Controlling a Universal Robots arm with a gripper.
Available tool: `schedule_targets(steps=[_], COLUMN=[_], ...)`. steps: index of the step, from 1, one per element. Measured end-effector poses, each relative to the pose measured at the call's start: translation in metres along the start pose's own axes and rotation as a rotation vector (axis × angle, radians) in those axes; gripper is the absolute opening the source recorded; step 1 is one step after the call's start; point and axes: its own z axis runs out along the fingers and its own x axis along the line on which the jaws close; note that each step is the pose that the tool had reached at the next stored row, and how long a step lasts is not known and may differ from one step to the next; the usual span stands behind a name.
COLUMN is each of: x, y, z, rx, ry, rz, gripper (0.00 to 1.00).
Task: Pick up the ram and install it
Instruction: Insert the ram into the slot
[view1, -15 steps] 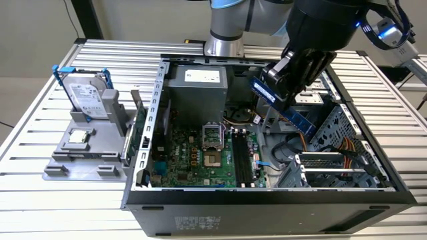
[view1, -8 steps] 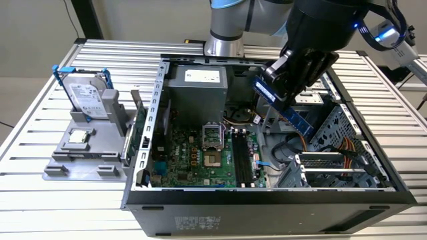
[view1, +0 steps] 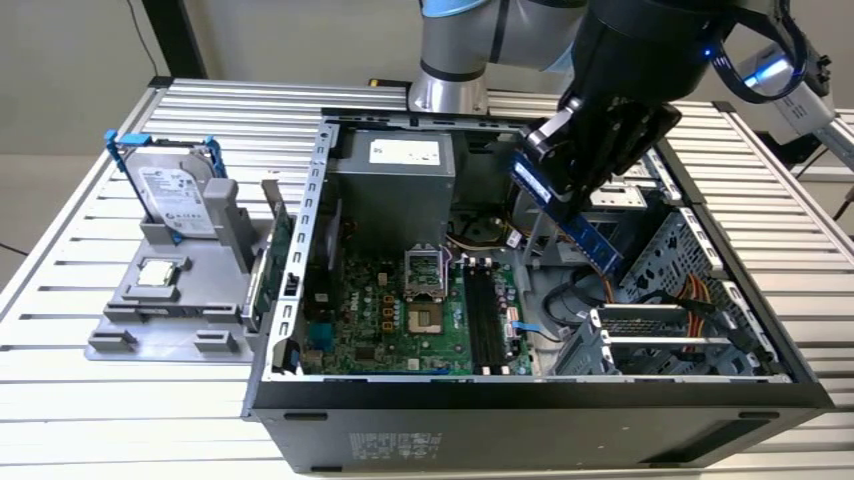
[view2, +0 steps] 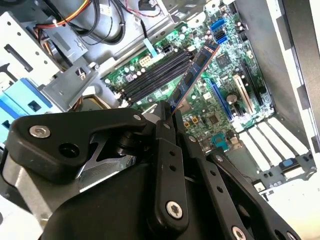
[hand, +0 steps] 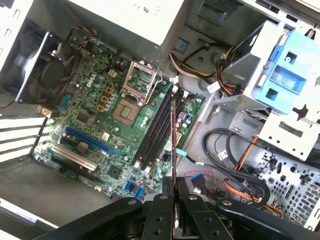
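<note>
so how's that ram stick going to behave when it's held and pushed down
Probably stiff: the ram juts straight from the end effector without sagging. Likely light, as a pinch near the middle holds it. It looks thin and flat, so it may crack or twist if pushed askew.

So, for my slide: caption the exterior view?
Black end effector holds thin bluish ram stick tilted above the open black computer case.

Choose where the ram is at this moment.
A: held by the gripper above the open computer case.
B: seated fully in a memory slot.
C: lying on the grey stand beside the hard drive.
A: the gripper is shut on the ram, which hangs tilted over the memory slots of the motherboard.
</note>
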Motion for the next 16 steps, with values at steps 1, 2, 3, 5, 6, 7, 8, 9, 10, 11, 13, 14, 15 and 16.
schedule_targets(steps=[1, 2, 3, 5, 6, 7, 8, 9, 10, 11, 13, 14, 15, 16], x=[0.0, 0.0, 0.0, 0.0, 0.0, 0.0, 0.0, 0.0, -0.0001, -0.0001, -0.0001, -0.0001, 0.0001, 0.0001], y=[0.0, 0.0, 0.0, 0.0, 0.0, 0.0, 0.0, 0.0, 0.0, 0.0, 0.0, 0.0, 0.0, 0.0], z=[0.0, 0.0, 0.0, 0.0, 0.0, 0.0001, 0.0001, 0.0001, 0.0001, 0.0001, 0.0, 0.0001, 0.0001, 0.0001], rx=[-0.0001, -0.0001, -0.0002, -0.0004, -0.0005, -0.0005, -0.0006, -0.0007, -0.0007, -0.0008, -0.0009, -0.001, -0.0011, -0.0012], ry=[-0.0001, -0.0002, -0.0003, -0.0005, -0.0007, -0.0008, -0.0009, -0.001, -0.0011, -0.0012, -0.0014, -0.0015, -0.0016, -0.0018], rz=[0.007, 0.015, 0.022, 0.037, 0.045, 0.052, 0.059, 0.067, 0.075, 0.082, 0.096, 0.104, 0.112, 0.12], gripper=[0.0, 0.0, 0.0, 0.0, 0.0, 0.0, 0.0, 0.0, 0.0, 0.0, 0.0, 0.0, 0.0, 0.0])
